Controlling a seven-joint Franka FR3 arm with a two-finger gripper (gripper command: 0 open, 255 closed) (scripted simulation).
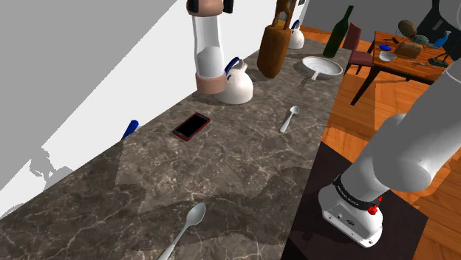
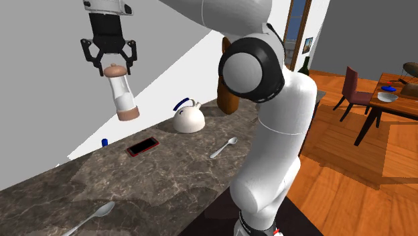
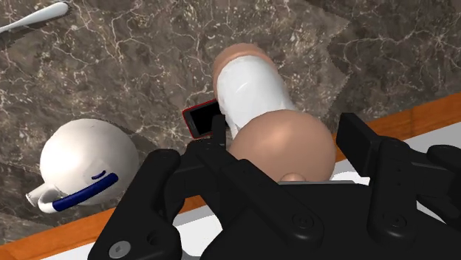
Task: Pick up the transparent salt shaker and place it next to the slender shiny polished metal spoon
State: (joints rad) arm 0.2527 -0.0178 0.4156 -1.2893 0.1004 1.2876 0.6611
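Observation:
The salt shaker (image 2: pixel 121 95) is a clear tube half full of white salt, with tan caps at both ends. It hangs slightly tilted, high above the dark marble counter (image 2: pixel 181 174). My gripper (image 2: pixel 109 59) is shut on its upper cap, also visible in the shoulder view as gripper (image 1: pixel 210 6) over shaker (image 1: pixel 209 52). In the wrist view the fingers (image 3: pixel 360 139) clasp the cap, and the shaker (image 3: pixel 247 89) points down at the counter. One spoon (image 1: pixel 289 118) lies mid-counter beyond the phone. A second spoon (image 1: pixel 185 230) lies near the front end.
A white kettle (image 1: pixel 236 85) with a blue handle stands under and beside the shaker, and a red-edged phone (image 1: pixel 191 126) lies next to it. Further back are a brown wooden piece (image 1: pixel 273 44), a white pan (image 1: pixel 323 66) and a dark bottle (image 1: pixel 338 33). A small blue object (image 1: pixel 130 128) sits by the wall.

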